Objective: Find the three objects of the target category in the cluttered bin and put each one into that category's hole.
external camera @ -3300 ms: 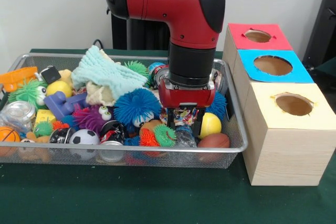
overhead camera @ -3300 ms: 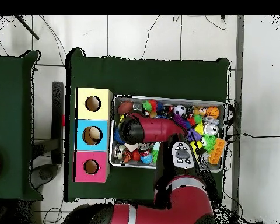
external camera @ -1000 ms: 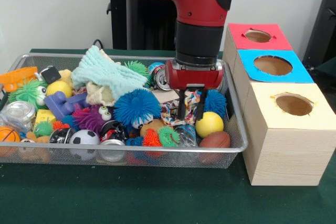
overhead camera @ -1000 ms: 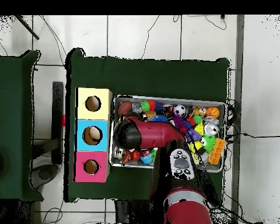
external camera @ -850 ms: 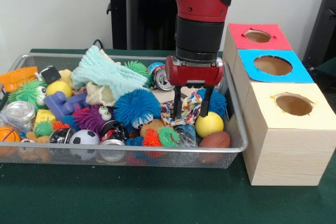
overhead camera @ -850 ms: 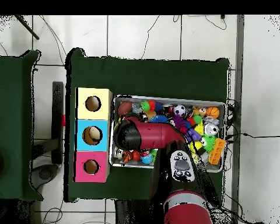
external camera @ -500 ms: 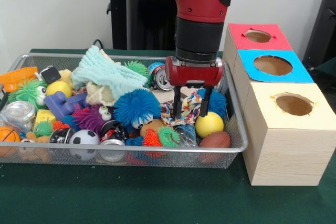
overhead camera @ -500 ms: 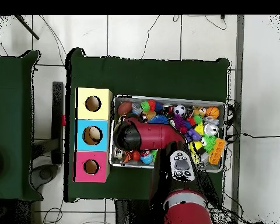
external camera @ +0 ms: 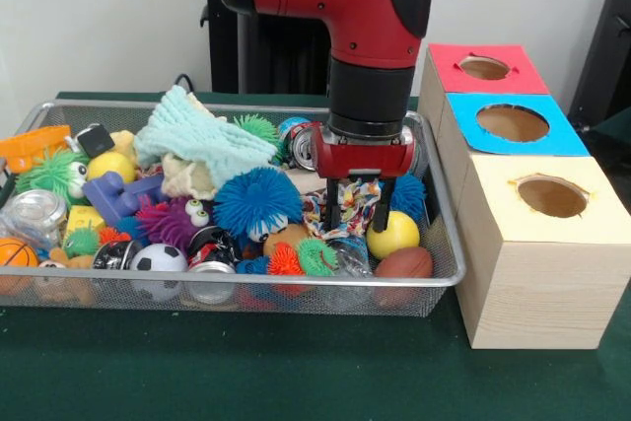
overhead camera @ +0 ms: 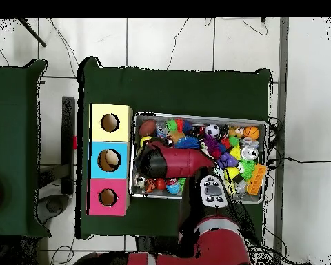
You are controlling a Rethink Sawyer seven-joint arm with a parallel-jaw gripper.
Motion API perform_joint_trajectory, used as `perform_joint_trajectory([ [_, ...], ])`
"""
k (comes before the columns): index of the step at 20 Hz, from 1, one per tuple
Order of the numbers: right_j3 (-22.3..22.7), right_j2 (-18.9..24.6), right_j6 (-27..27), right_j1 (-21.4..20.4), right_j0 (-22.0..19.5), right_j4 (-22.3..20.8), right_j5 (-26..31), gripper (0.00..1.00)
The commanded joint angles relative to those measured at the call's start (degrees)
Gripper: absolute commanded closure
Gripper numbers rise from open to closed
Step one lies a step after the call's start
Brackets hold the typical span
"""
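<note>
The silver wire mesh bin (external camera: 118,105) is packed with toys; it also shows in the overhead view (overhead camera: 265,125). My gripper (external camera: 357,206) hangs over the bin's right part, open, with its fingers (external camera: 333,208) on either side of a multicoloured rope toy (external camera: 355,194). A yellow ball (external camera: 393,234) and a brown football (external camera: 404,263) lie just right of and in front of it. To the right of the bin stand three boxes with holes: red (external camera: 484,67), blue (external camera: 512,122) and yellow (external camera: 551,196). In the overhead view the arm (overhead camera: 169,160) hides the gripper.
Further left in the bin lie a blue spiky ball (external camera: 256,201), a mint cloth (external camera: 202,135), a soda can (external camera: 296,143), a soccer ball (external camera: 158,259) and a small basketball (external camera: 15,253). The bin's right rim (external camera: 446,214) runs close to the yellow box.
The fingers spread wider than a second ago. The gripper shifted slightly left and now sits a little lower around the rope toy. The toys have not moved.
</note>
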Motion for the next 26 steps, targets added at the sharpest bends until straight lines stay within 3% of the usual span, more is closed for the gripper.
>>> perform_joint_trajectory([
  [1,-3.4,4.9,8.1,4.8,-2.1,0.9,-3.2,0.0],
  [10,-7.1,6.6,6.9,8.0,-3.3,0.8,-3.6,0.0],
  [17,-8.6,7.3,6.4,6.1,-3.1,1.0,-1.3,0.0],
  [26,-10.0,9.0,6.5,7.8,-3.9,1.0,-2.6,0.0],
])
